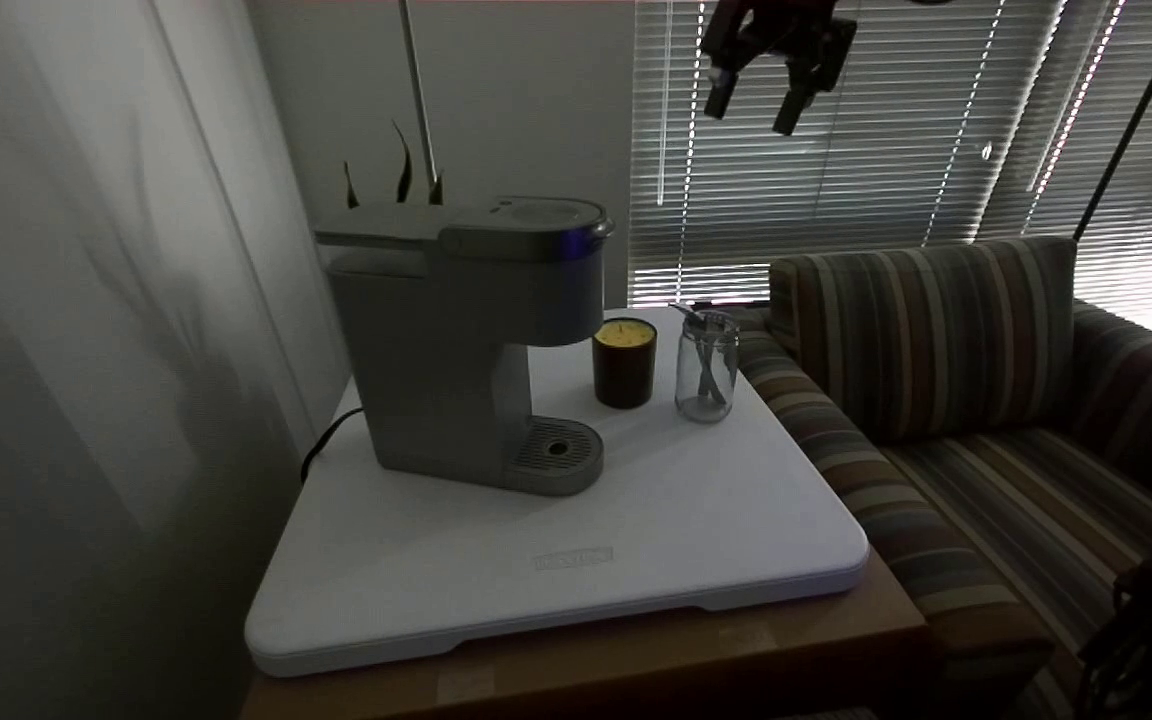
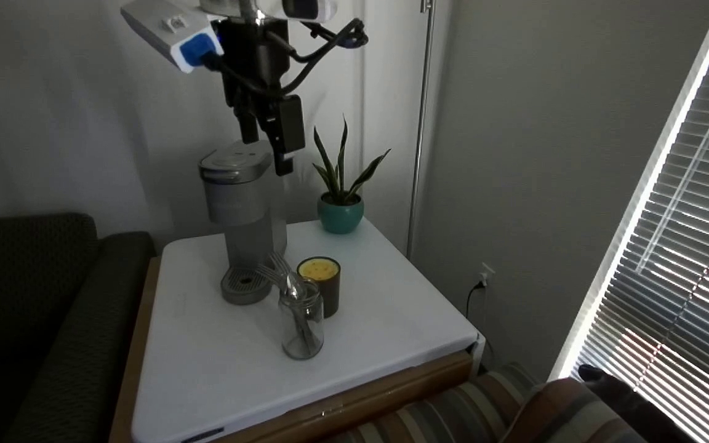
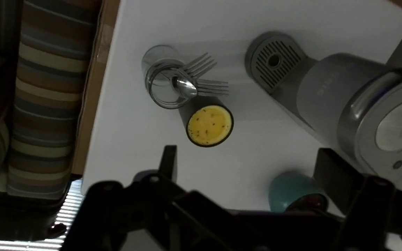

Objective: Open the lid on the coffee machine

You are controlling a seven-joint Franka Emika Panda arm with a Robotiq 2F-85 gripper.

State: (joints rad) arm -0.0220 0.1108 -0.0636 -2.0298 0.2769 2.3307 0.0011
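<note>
Coffee machine (image 1: 456,370): boxy and grey, upright on the white top (image 1: 716,510), with a slatted drip base (image 1: 558,455) that has a dark round hole in it.
Lid (image 1: 536,214): flat and closed on the overhanging head of the coffee machine; in the wrist view it shows a pale disc and two small dark marks.
Gripper (image 1: 751,112): hangs higher than the coffee machine and apart from it; the fingers (image 3: 337,179) are spread wide, with nothing between them.
Candle (image 3: 209,125): near the front of the coffee machine, off to one side; yellow, dark-specked, in a dark holder.
Glass jar (image 2: 303,329): farther from the coffee machine than the candle, upright; forks (image 3: 213,87) and a spoon (image 3: 185,86) lean in it.
Plant (image 2: 342,160): in a teal pot (image 2: 340,212), to one side of the coffee machine and toward its back, not touching it; in an exterior view only leaf tips show above the machine.
Cord (image 1: 329,445): black, running from behind the coffee machine to the edge of the white top.
Brown base (image 1: 796,630): below the coffee machine, under the white top.
Striped armchair (image 1: 936,345): out beyond the front of the coffee machine.
Dark sofa (image 2: 28,295): in an exterior view, picture-left of the coffee machine.
Blinds (image 1: 836,200): in an exterior view, beyond the coffee machine, picture-right.
</note>
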